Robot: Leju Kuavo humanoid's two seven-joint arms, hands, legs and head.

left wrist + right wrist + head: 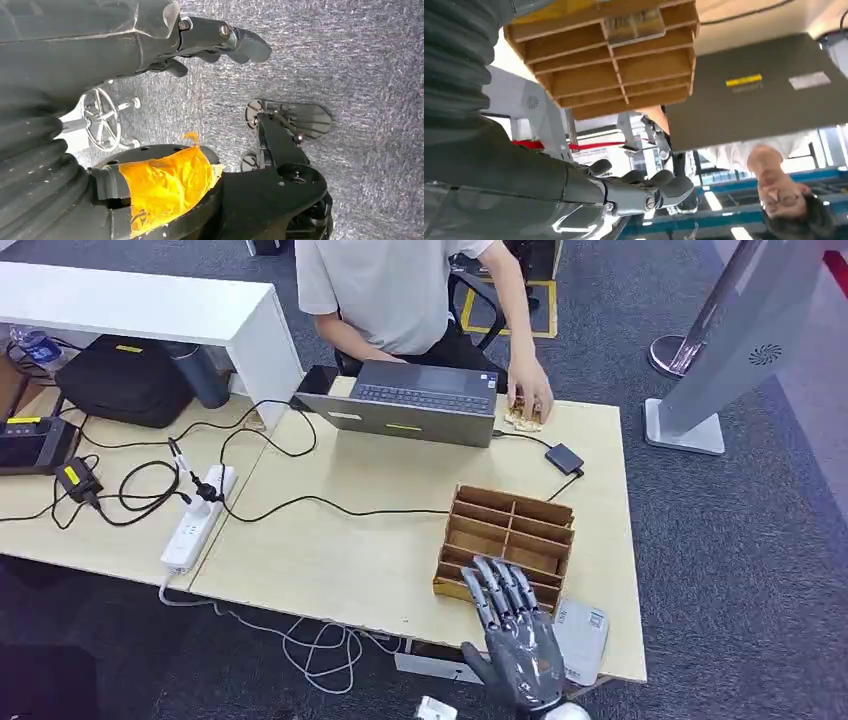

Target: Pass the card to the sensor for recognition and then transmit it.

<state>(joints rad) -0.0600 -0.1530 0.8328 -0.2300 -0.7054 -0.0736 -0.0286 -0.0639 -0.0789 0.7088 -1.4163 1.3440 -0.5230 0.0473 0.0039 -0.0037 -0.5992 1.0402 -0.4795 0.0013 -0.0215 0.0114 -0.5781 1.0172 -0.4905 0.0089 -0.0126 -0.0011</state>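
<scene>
A wooden organizer box point(512, 528) with several slots stands on the table's right half. My right hand point(512, 632) hovers over its near edge with fingers stretched out and apart, holding nothing. In the right wrist view the box point(589, 75) lies ahead of the hand point(644, 192), and a pale flat piece point(634, 26) sits at one middle slot. A person's hand point(531, 397) rests on a small stack of cards point(522, 420) at the far edge. A small black reader point(564, 457) is wired to the laptop point(415, 400). My left hand point(220, 40) hangs over the carpet, empty.
A grey flat device point(583, 637) lies at the table's near right corner beside my right hand. A power strip point(195, 520) and loose cables point(130, 490) cover the table's left part. A grey kiosk stand point(730, 350) rises to the right of the table.
</scene>
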